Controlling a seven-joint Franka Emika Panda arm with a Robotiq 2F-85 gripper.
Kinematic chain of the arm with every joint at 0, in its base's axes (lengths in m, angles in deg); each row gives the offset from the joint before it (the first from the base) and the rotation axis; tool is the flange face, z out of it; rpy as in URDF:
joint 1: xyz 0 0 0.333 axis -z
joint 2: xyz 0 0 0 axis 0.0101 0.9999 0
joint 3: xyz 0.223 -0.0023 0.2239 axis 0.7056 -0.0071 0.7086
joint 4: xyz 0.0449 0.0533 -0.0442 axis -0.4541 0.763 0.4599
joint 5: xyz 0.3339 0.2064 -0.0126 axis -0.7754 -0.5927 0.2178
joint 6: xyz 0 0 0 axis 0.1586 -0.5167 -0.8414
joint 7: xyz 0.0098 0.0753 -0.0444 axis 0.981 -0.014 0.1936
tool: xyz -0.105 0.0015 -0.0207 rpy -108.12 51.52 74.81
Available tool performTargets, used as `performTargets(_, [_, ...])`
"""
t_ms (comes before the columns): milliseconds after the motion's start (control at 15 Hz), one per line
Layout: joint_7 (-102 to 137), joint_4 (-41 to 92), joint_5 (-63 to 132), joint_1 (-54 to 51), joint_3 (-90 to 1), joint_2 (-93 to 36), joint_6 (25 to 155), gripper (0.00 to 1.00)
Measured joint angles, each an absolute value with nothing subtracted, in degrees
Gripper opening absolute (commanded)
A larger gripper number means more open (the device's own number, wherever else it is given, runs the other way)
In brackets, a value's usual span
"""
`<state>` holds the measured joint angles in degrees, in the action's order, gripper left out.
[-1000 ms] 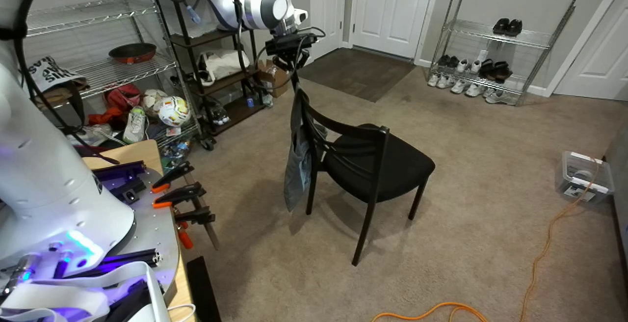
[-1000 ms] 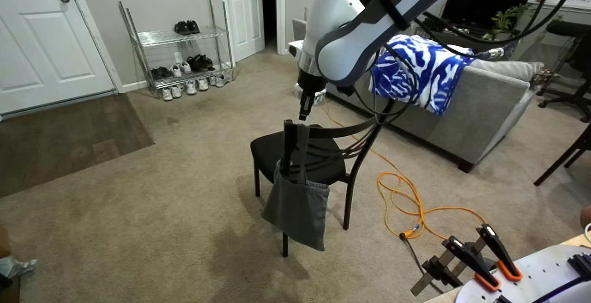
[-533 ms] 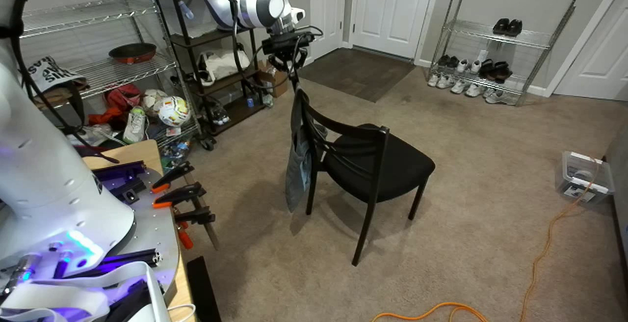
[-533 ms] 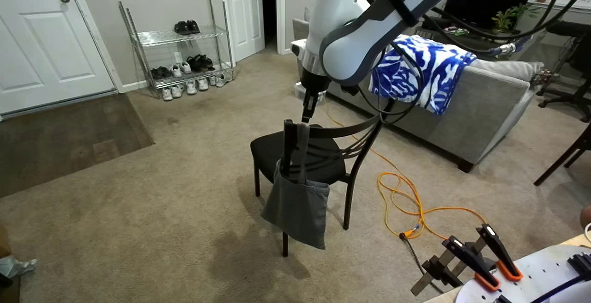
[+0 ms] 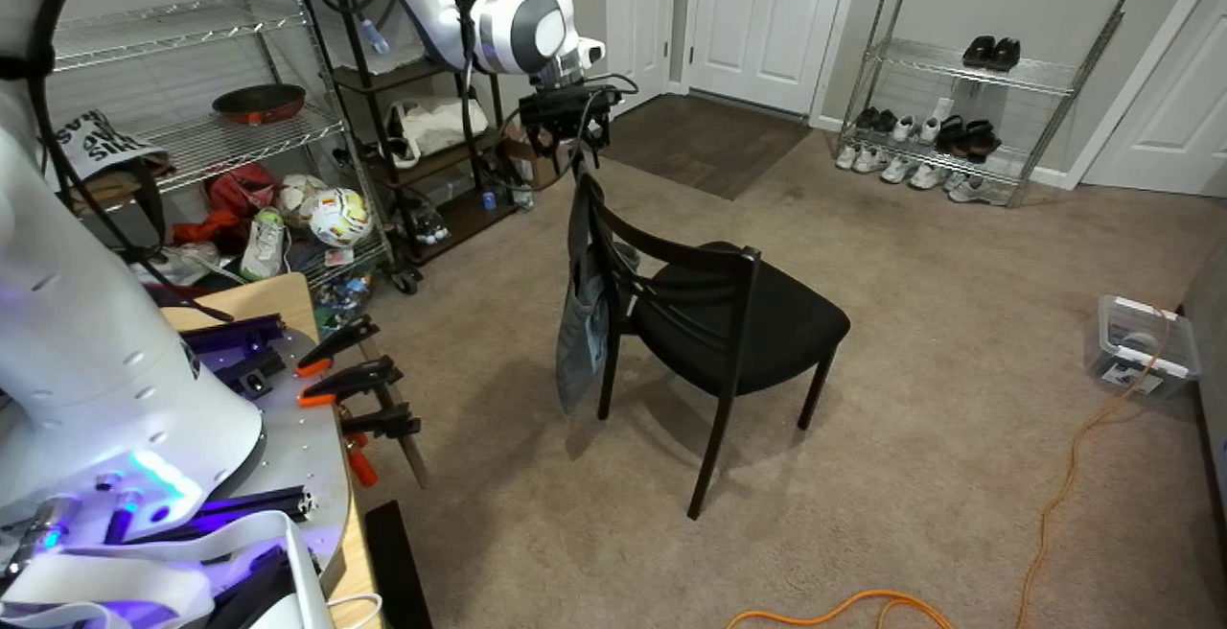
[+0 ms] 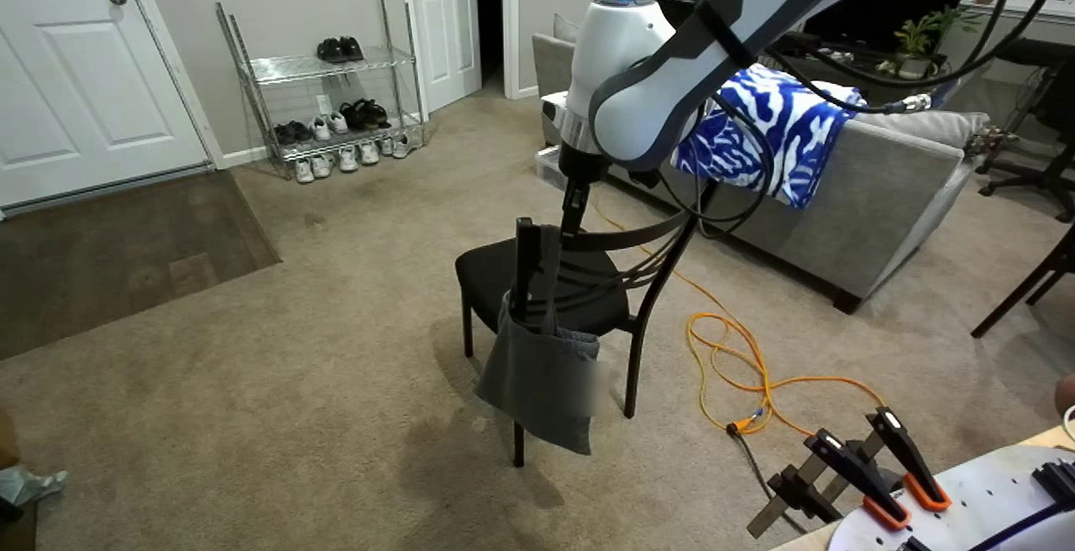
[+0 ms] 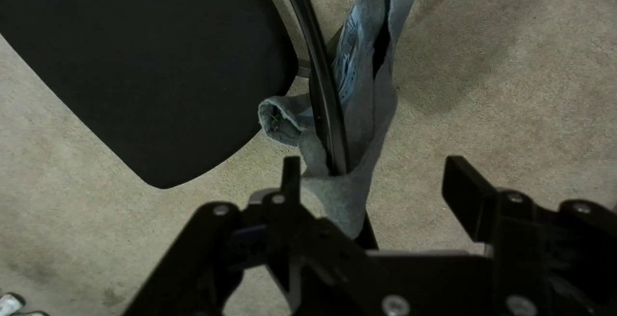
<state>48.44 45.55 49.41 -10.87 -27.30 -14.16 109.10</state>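
Gripper [image 7: 371,174] has dropped and spread wider near the gray bag [image 6: 537,383].

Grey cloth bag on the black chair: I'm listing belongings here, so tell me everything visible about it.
The grey cloth bag looks soft and matte, with a limp body, sagging top edge and long strap. It hangs slightly tilted from a black, padded-seat chair: the strap loops around one end of the backrest's top rail. The wrist view shows a curled fold on the seat side. The open black gripper is close to the strap; contact is unclear.
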Motion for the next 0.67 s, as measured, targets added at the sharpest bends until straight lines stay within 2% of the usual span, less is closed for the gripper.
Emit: performTargets(667, [48.6, 41.6, 49.5, -10.8, -27.5, -10.7, 108.7, 1.00])
